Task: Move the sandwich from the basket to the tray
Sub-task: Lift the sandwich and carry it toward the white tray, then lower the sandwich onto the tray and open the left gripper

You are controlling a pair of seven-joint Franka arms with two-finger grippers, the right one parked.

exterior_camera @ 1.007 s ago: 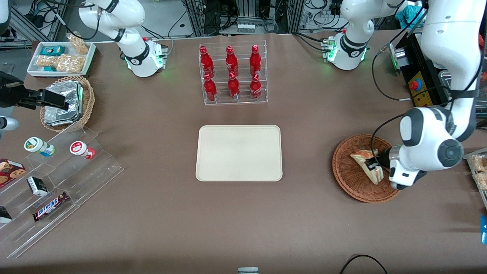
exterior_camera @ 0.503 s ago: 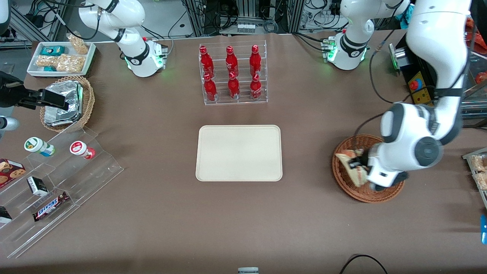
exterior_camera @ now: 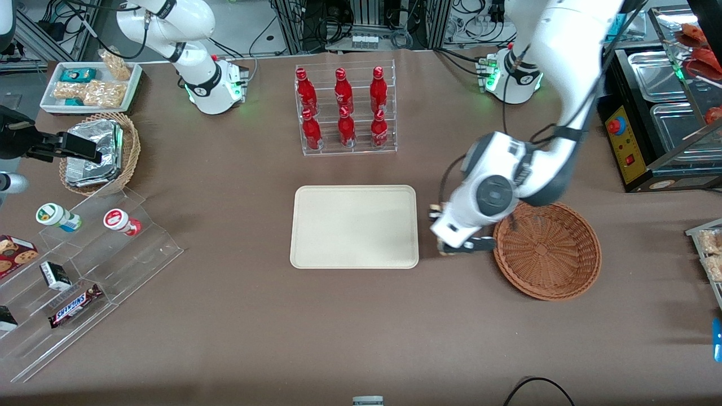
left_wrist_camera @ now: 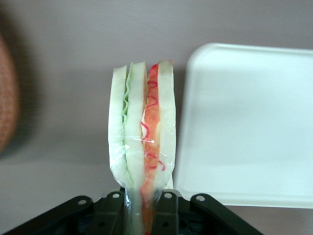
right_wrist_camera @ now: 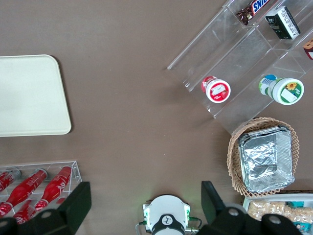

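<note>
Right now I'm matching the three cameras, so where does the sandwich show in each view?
Front view: sandwich mostly hidden under the arm, held by the gripper between tray and basket.
Left wrist view: sandwich upright between the closed fingers, beside the tray.
Right wrist view: not in it.
Shared landmark: the tray.

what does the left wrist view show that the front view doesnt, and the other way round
Only the left wrist view shows the sandwich plainly, its green and red layers clamped in the gripper. Only the front view shows the whole basket, now holding nothing, the bottle rack, and the gripper above bare table between basket and tray. Both show the tray; the basket only edges into the wrist view.
</note>
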